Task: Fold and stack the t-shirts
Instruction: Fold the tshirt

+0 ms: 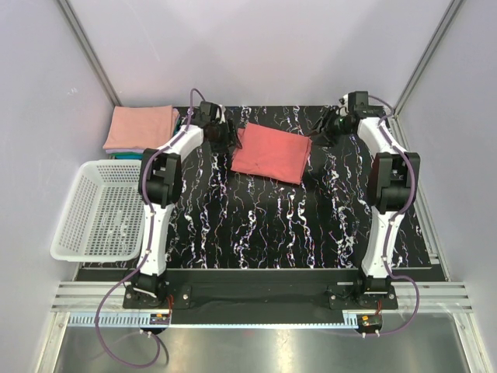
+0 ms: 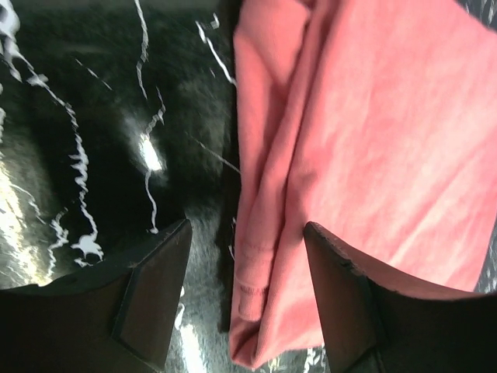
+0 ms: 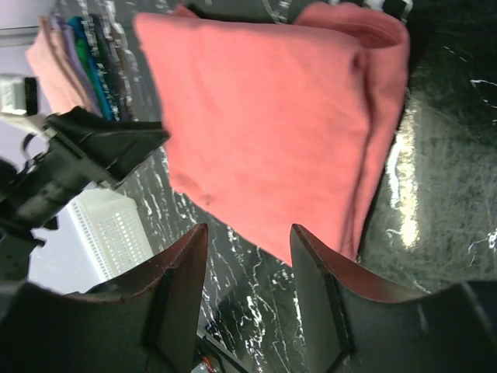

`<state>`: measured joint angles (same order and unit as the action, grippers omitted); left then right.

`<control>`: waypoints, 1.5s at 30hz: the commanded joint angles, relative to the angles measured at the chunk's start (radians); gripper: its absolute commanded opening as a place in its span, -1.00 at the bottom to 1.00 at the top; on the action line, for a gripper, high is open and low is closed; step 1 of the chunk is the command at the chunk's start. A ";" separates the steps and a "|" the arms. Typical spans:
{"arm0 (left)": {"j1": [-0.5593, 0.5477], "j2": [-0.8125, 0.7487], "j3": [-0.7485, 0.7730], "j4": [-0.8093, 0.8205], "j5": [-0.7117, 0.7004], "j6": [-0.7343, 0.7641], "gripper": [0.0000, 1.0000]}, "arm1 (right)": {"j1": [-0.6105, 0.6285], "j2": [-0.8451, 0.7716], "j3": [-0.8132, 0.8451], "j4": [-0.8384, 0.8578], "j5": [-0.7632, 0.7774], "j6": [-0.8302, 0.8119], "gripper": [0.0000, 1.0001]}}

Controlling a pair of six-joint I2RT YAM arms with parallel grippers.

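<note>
A coral-red t-shirt (image 1: 270,154), folded into a rectangle, lies on the black marbled mat (image 1: 256,225) at the back centre. It also shows in the left wrist view (image 2: 373,148) and in the right wrist view (image 3: 272,124). My left gripper (image 1: 225,138) is open at its left edge; the jaws straddle the folded hem (image 2: 247,295) without closing on it. My right gripper (image 1: 324,132) is open and empty, just right of the shirt. A stack of folded shirts, salmon pink on top (image 1: 141,128) with teal beneath, sits at the back left.
A white mesh basket (image 1: 105,210) stands at the left, partly off the mat. Grey walls enclose the back and sides. The folded stack shows edge-on in the right wrist view (image 3: 74,66).
</note>
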<state>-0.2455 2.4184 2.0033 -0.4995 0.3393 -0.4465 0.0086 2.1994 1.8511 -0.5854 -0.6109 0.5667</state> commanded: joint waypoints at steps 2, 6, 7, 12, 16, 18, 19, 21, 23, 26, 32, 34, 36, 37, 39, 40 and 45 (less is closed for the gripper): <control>-0.005 0.068 0.049 -0.053 -0.109 -0.017 0.36 | 0.005 -0.063 0.020 -0.011 0.017 -0.019 0.09; -0.024 0.076 0.054 -0.053 -0.126 0.017 0.33 | 0.011 -0.069 0.023 -0.017 0.022 -0.008 0.11; -0.029 0.079 0.064 -0.066 -0.137 0.019 0.32 | 0.013 -0.072 0.020 -0.022 0.022 -0.010 0.10; -0.052 0.071 0.049 -0.087 -0.120 -0.004 -0.24 | 0.024 -0.076 0.101 -0.143 0.059 -0.047 0.11; -0.066 0.019 -0.030 -0.074 -0.088 0.006 -0.70 | 0.042 -0.104 0.151 -0.168 0.094 -0.039 0.10; -0.066 -0.039 -0.092 -0.080 -0.097 0.023 -0.80 | 0.054 -0.142 0.132 -0.160 0.114 -0.024 0.11; -0.066 -0.063 -0.122 -0.076 -0.100 0.026 -0.88 | 0.057 -0.161 0.119 -0.156 0.118 -0.013 0.11; -0.064 -0.131 -0.193 -0.074 -0.126 0.026 -0.88 | 0.070 -0.217 0.060 -0.140 0.134 -0.008 0.11; -0.060 -0.163 -0.225 -0.076 -0.155 0.020 -0.88 | 0.070 -0.275 -0.016 -0.113 0.149 -0.005 0.11; -0.051 -0.177 -0.230 -0.077 -0.164 0.022 -0.44 | 0.070 -0.335 -0.099 -0.085 0.171 -0.010 0.12; -0.020 -0.114 -0.137 -0.120 -0.143 0.003 0.13 | 0.071 -0.392 -0.173 -0.071 0.188 -0.028 0.11; -0.006 -0.091 -0.132 -0.108 -0.108 -0.047 0.14 | 0.071 -0.403 -0.187 -0.065 0.192 -0.034 0.11; 0.009 -0.078 -0.130 -0.111 -0.074 -0.102 0.14 | 0.071 -0.412 -0.202 -0.059 0.195 -0.040 0.11; 0.009 -0.071 -0.127 -0.117 -0.075 -0.110 0.14 | 0.071 -0.411 -0.207 -0.060 0.197 -0.051 0.11; 0.003 -0.070 -0.126 -0.131 -0.098 -0.127 0.12 | 0.068 -0.405 -0.204 -0.068 0.198 -0.063 0.12; -0.003 -0.073 -0.130 -0.134 -0.109 -0.130 0.12 | 0.070 -0.400 -0.201 -0.071 0.198 -0.076 0.12; -0.043 -0.091 -0.159 -0.137 -0.132 -0.150 0.12 | 0.070 -0.377 -0.165 -0.079 0.198 -0.090 0.12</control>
<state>-0.2535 2.3127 1.8610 -0.5953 0.2340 -0.5671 0.0761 1.8404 1.6436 -0.6781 -0.4282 0.5114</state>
